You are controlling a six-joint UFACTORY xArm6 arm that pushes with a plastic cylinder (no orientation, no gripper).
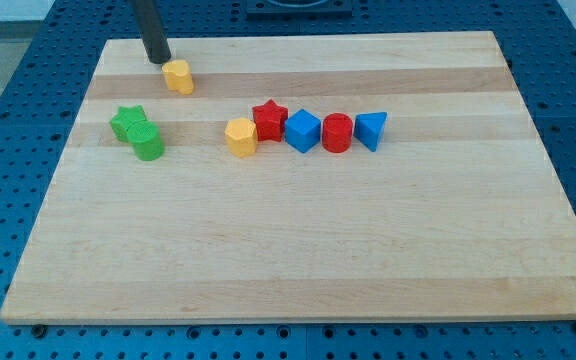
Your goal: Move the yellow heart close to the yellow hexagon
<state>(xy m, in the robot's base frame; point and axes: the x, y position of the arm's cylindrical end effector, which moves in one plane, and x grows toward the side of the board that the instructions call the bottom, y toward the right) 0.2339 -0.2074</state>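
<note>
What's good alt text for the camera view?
My tip rests just left of the small yellow heart block near the top left of the pale wooden board. The yellow hexagon block sits lower right, heading a row: red star, blue cube, red cylinder, blue triangle. A green star and green cylinder touch at left.

Mid-frame row: red star (269, 118), blue cube (303, 131), red cylinder (337, 132), blue triangle (371, 129). Left: green star (127, 122) touching green cylinder (148, 143).

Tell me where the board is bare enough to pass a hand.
Bare: everything below the row from yellow hexagon to blue triangle, plus the top right. Crowded: top left, my tip beside yellow heart, green blocks below.
</note>
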